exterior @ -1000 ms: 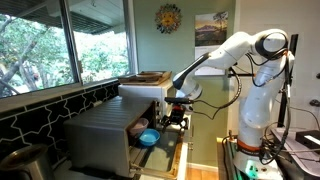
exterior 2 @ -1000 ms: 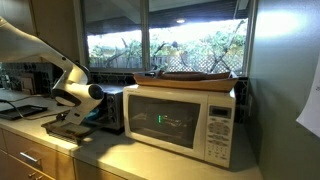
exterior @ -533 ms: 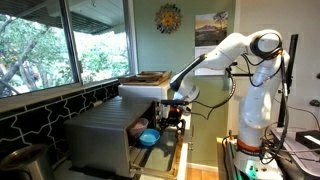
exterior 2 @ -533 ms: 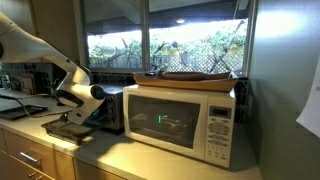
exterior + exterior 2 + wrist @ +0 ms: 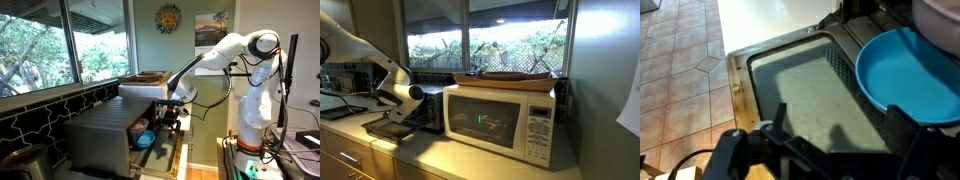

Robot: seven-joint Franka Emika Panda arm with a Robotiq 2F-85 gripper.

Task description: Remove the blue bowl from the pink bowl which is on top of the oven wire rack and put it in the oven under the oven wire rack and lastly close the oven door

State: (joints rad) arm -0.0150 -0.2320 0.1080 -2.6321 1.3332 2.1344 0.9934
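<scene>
The bright blue bowl (image 5: 908, 68) lies on dark wire mesh just inside the silver oven (image 5: 100, 135), past the hinge of the lowered oven door (image 5: 800, 85). In an exterior view the blue bowl (image 5: 146, 139) sits low in the oven mouth, with a small pinkish bowl (image 5: 140, 125) faintly seen above it. My gripper (image 5: 838, 135) hangs open over the door glass with nothing between its dark fingers (image 5: 902, 125). It stands just outside the oven opening, against the blue bowl's rim.
A white microwave (image 5: 500, 120) with a wooden tray (image 5: 515, 77) on top stands beside the oven. The open door (image 5: 165, 155) juts out over the counter edge. Tiled floor (image 5: 680, 60) shows beyond it. Windows line the wall behind.
The arm has shifted slightly toward the oven mouth. The gripper stays open and the blue bowl has moved slightly further into the oven.
</scene>
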